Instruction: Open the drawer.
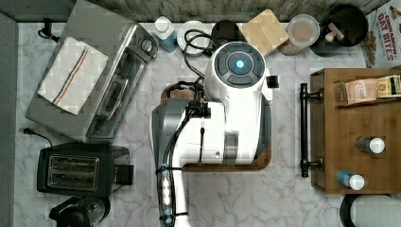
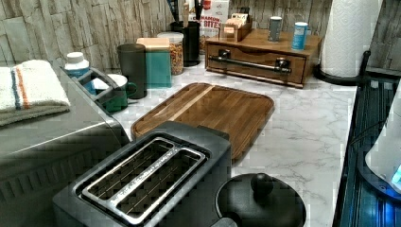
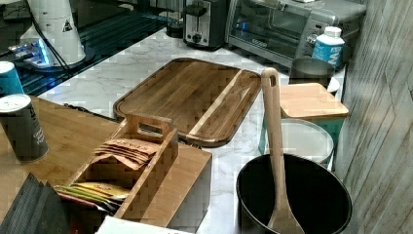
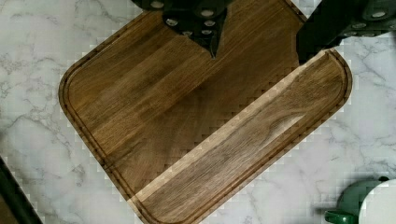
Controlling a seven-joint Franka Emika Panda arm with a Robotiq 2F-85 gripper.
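Your end effector (image 4: 254,44) hangs released above the cutting board (image 4: 205,126), its two dark fingers (image 4: 212,39) spread wide with bare wood between them in the wrist view, holding nothing. From the top view the white arm (image 1: 213,127) covers most of that board at the centre of the marble surface (image 1: 283,198), and the drawer (image 2: 255,64) sits apart from it at three o'clock, shut flush in its wooden box. Its black bar handle (image 1: 304,130) faces nine o'clock, toward the arm, and its long axis runs twelve to six, parallel to the board's short edge; judged from that, the pull must travel straight toward nine o'clock. The risks start with the approach: the fingers would need to turn so they close across the bar, and a misaligned wrist could clip one of the two round posts or slide off the thin rod. A pull angled off the drawer's travel could bind it, or drag the whole box across the smooth marble. Two canisters (image 1: 371,144), one with a blue body, stand on the box top along with a tray of packets (image 1: 366,90), and a jerk could tip them. Farther round, toward one o'clock, the black utensil pot (image 1: 343,23) and cereal box (image 1: 383,33) stand close beyond the box.
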